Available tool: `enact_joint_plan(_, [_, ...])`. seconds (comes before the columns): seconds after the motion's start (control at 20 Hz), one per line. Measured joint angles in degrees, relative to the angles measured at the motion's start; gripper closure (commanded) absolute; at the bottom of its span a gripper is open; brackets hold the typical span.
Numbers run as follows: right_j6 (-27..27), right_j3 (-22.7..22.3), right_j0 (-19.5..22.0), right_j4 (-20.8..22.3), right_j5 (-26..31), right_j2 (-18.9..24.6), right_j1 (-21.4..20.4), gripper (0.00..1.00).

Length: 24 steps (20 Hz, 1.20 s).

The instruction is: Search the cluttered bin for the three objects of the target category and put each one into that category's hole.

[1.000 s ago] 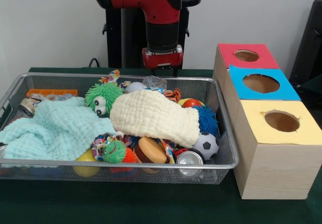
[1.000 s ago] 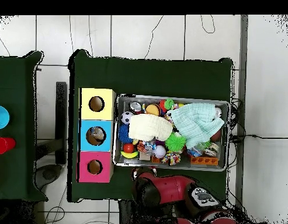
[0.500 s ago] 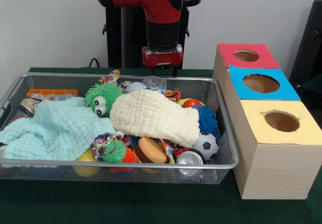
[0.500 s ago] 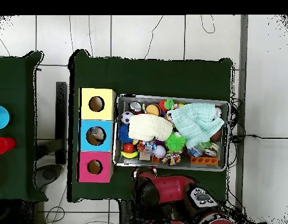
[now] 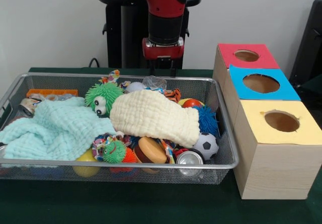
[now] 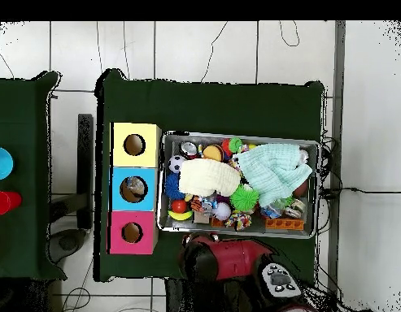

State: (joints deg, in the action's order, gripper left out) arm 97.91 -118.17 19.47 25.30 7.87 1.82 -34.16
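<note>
I see the wire bin (image 5: 221,156) at nine o'clock, cloths over mixed toys, the holed boxes (image 5: 274,133) at three. At twelve hangs my tool (image 5: 163,69); I cannot tell its opening.

The red and black arm (image 5: 165,7) is hanging straight down from above, its black wrist section pointing vertically and ending in a red collar. The hand (image 5: 163,68) is sitting just below that collar, and its fingers are too small and dark to read. From overhead, the arm (image 6: 228,258) is lying horizontally.
</note>
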Motion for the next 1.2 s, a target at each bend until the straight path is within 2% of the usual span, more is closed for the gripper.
enact_joint_plan(0.45, [0.0, 0.0, -2.17, -0.04, 1.76, -1.99, -2.28, 0.0])
enact_joint_plan(0.75, [0.0, 0.88, -4.22, -0.04, 1.71, -4.78, -3.81, 0.0])
enact_joint_plan(1.0, [0.0, 2.59, -6.65, -0.02, -0.28, -7.8, -3.88, 0.0])
enact_joint_plan(1.2, [0.0, 3.37, -7.16, -0.04, -3.66, -8.62, -3.85, 0.0])
